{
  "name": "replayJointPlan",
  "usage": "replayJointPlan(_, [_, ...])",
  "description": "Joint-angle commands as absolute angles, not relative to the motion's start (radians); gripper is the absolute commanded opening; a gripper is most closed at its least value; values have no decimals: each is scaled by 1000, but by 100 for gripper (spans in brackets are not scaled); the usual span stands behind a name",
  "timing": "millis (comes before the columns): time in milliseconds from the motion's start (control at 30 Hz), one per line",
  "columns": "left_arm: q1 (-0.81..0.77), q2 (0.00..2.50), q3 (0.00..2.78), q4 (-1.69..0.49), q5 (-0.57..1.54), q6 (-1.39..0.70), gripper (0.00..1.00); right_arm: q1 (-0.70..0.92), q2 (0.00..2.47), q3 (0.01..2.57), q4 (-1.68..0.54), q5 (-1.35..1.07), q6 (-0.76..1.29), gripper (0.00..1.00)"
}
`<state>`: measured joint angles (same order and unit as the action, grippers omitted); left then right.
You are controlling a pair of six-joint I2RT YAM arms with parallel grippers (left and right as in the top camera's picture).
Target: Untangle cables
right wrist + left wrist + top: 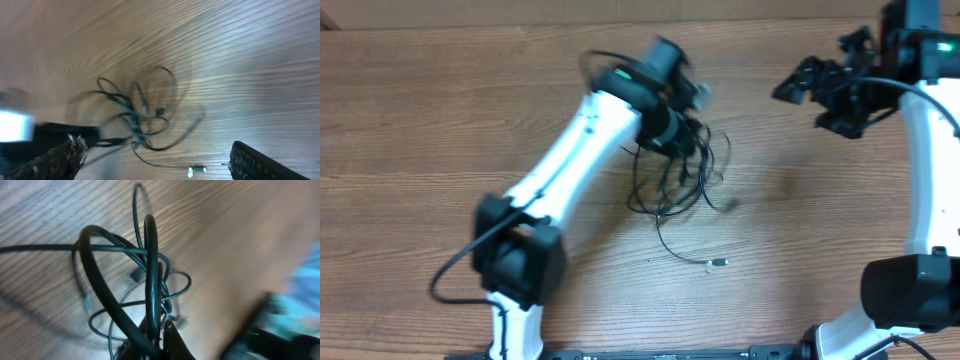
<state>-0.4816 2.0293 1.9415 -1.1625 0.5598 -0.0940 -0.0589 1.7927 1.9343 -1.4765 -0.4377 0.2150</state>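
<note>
Left gripper [162,339] is clamped shut at the edge of the cables [678,178], with at least one thick black strand pinched between the fingertips [172,342]. In the left wrist view, loops rise straight out of the jaws and fan over the wood. The view is blurred at the right, so I can't tell how many strands are in the grip.

From overhead, the tangle is at mid-table, just below and right of the left gripper's tip. It is a loose bundle of thin black loops. One strand trails down and right to a small metal plug end [718,263] lying flat, apart from the bundle.

Right gripper [808,100] is at the upper right, well apart from the cables. Its jaws are spread wide with nothing between them. In its wrist view both fingers [260,162] frame the tangle from a distance.

The surface is a brown wood-grain table [440,120]. No room is visible beyond it.
</note>
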Motion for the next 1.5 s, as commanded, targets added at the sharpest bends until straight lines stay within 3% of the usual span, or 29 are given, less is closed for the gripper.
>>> replayJointPlan(0, [-398, 1961, 1993, -1259, 892, 9, 4, 25, 1781, 1930, -1473, -435, 200, 93])
replayJointPlan(233, [-270, 1959, 1993, -1478, 1093, 228, 4, 196, 1781, 1917, -1451, -434, 212, 91])
replayJointPlan(467, [-242, 1959, 1993, -1533, 1096, 266, 4, 295, 1781, 1823, -1389, -413, 292, 89])
replayJointPlan(1233, [-241, 1959, 1993, -1516, 1072, 248, 4, 385, 1783, 1649, -1183, -492, 410, 85])
replayJointPlan(1467, [-239, 1959, 1993, -1434, 1039, 75, 4, 384, 1782, 1658, -1260, -492, 311, 88])
